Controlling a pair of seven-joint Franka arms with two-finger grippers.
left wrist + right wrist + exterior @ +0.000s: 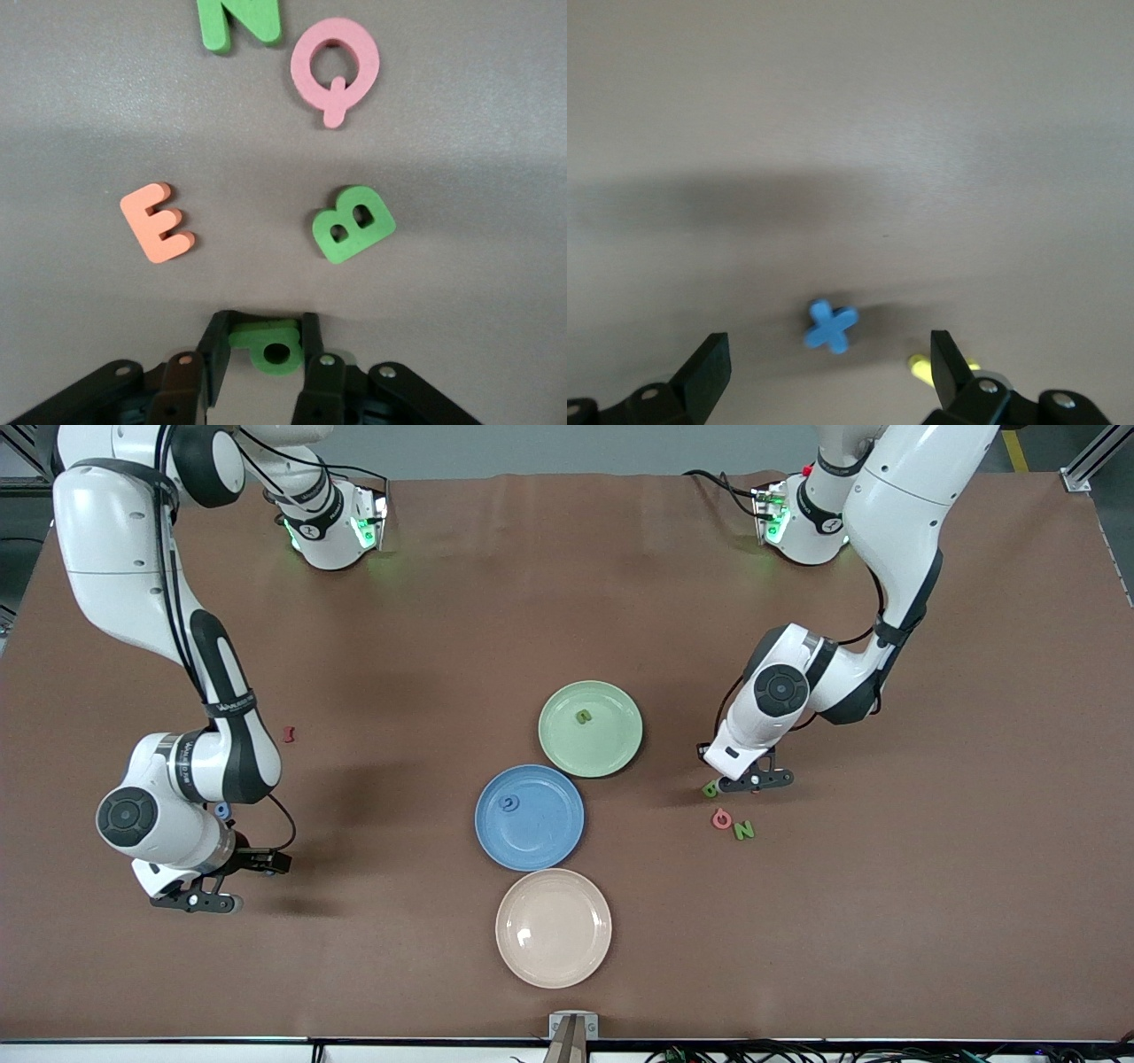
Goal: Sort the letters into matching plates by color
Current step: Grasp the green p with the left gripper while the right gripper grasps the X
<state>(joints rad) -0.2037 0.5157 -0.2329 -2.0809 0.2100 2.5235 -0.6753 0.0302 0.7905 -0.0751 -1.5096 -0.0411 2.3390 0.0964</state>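
- Brown matte table (443, 646) carries a pale green round plate (611, 753) near its middle.
- Left gripper (263, 354), low at the left arm's end, has its fingers closed against a chunky green foam letter (266, 343) lying flat between them; the plate lies toward the table's middle.
- Right gripper (830, 376) moves wide open, empty, over a blue letter (830, 326).

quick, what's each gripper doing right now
Left gripper: shut on a green letter at the table, beside the green B.
Right gripper: open, holding nothing, over a blue letter.

Left tool (266, 350) clamped, right tool (824, 376) agape.
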